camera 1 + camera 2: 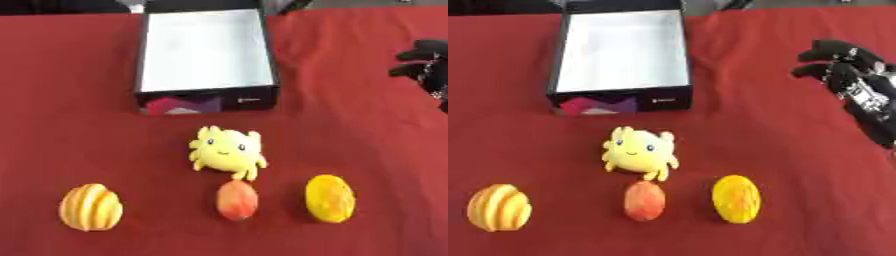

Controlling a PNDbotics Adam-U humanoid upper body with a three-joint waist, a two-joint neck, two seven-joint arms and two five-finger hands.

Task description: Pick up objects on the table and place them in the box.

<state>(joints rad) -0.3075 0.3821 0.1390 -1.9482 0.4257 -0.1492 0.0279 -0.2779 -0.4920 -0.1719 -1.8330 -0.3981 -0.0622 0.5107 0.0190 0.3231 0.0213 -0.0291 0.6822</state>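
**Four soft items wait on a red table, box open, right hand raised**

At the near left of the red cloth-covered table lies a round yellow object with pale stripes. Further back, left of centre, stands an open rectangular black box with a white inside, holding nothing that can be seen. Just in front of the box sits a yellow plush crab with a smiling face. Touching or nearly touching one of its legs, nearer the viewer, is a small orange-red peach-like fruit. Right of that, apart, lies a yellow-orange oval fruit. At the far right edge, the robot's black right hand is above the table, its fingers loosely curled and holding nothing. All four items lie outside the box.
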